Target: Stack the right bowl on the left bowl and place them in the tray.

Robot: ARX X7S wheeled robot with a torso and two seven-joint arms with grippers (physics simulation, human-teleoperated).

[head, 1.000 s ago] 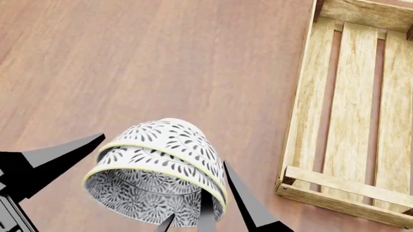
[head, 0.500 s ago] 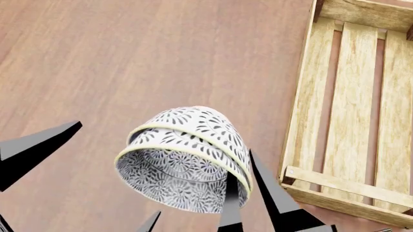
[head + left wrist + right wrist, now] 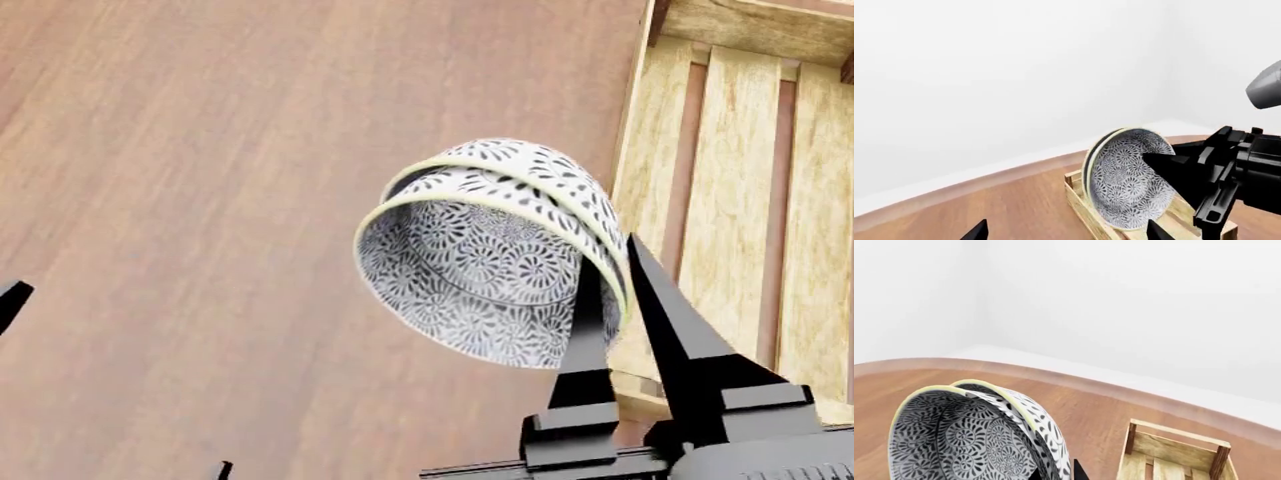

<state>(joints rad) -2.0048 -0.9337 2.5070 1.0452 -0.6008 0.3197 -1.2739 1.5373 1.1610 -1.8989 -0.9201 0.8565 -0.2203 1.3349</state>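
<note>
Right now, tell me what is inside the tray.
Nothing shows inside the tray: only its bare slats. The stacked bowls, pinched at the rim by the right gripper, hang tilted at its near left edge and hide that corner. Its far and right parts are out of frame.

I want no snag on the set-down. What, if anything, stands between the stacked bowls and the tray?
Nothing visible. The right claw holds the stacked bowls tilted, next to the tray; its slatted bottom looks bare.
</note>
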